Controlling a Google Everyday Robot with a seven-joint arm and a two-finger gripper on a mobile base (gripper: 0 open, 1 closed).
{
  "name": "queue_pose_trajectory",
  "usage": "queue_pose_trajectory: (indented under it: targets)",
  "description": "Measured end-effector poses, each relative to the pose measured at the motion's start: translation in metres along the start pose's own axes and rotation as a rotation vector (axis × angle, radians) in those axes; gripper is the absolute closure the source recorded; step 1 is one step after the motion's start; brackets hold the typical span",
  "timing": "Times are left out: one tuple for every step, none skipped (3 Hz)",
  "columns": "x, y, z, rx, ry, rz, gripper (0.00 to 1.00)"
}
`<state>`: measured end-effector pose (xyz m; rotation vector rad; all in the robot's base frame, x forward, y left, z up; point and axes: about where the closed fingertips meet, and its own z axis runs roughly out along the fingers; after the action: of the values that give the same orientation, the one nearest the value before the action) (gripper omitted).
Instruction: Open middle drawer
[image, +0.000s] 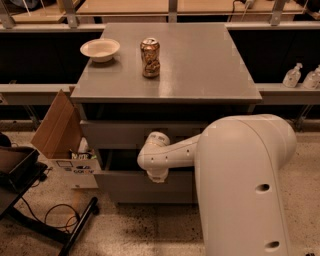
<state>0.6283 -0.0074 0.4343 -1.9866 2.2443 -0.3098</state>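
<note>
The grey cabinet shows two lit grey drawer fronts. The upper, wider one is the top drawer. The lower one is the middle drawer, with a dark gap above its top edge. A third front does not show. My white arm reaches in from the right. My gripper sits at the dark gap, right at the middle drawer's top edge, left of centre. Its tip shows below the wrist.
A white bowl and a dented can stand on the cabinet top. An open cardboard box sits on the floor at the cabinet's left, beside a black stand with cables. Bottles stand on a shelf at the right.
</note>
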Motion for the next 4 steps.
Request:
queue_pose_trajectory:
  targets:
    - [0.0098,0.0210,-0.0146,-0.031,-0.001,0.008,1.00]
    - [0.0097,0.0209,-0.0145,-0.031,-0.001,0.008,0.86]
    - [0.0103,0.0221,-0.0131,-0.034,0.001,0.007,0.62]
    - [0.0112,0.0237,-0.0112,-0.037,0.003,0.007,0.31]
